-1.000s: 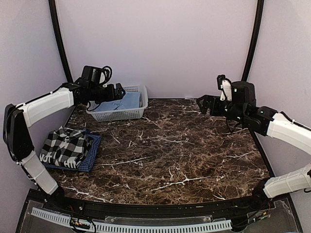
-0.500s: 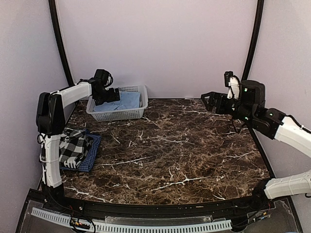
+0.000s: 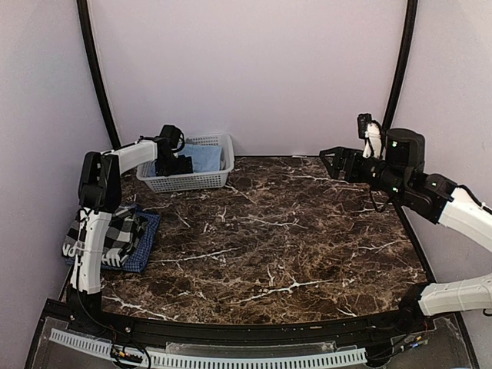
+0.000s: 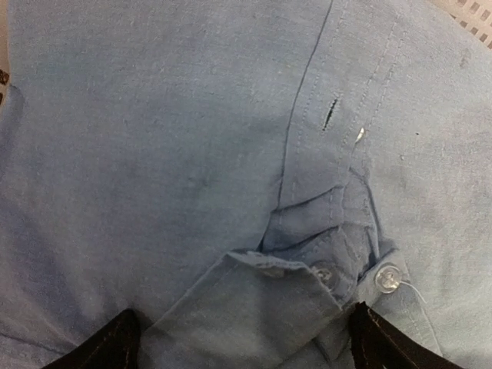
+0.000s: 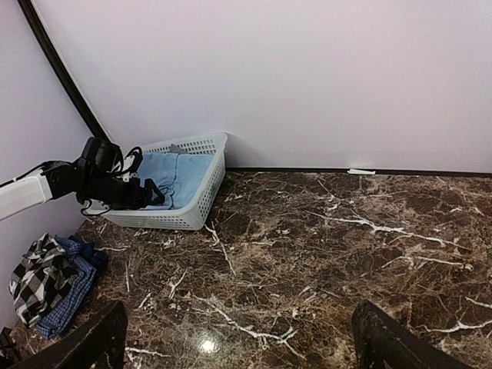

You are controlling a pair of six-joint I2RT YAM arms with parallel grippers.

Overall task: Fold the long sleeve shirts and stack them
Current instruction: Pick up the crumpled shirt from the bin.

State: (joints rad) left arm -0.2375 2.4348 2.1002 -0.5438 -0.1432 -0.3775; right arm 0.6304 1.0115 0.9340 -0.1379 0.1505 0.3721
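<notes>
A light blue long sleeve shirt lies crumpled in the white basket at the back left. My left gripper is down inside the basket on it. In the left wrist view the blue cloth fills the frame, and the left gripper stands open, its dark fingertips either side of a buttoned cuff. A folded black-and-white checked shirt rests on a dark blue checked one at the table's left edge. My right gripper hovers open at the right, holding nothing.
The right wrist view looks across the dark marble table to the basket, the left arm and the folded pile. Walls stand close behind and to both sides.
The left arm has swung in over the basket and dropped its gripper onto the blue shirt. The right arm has shifted slightly to the right.
</notes>
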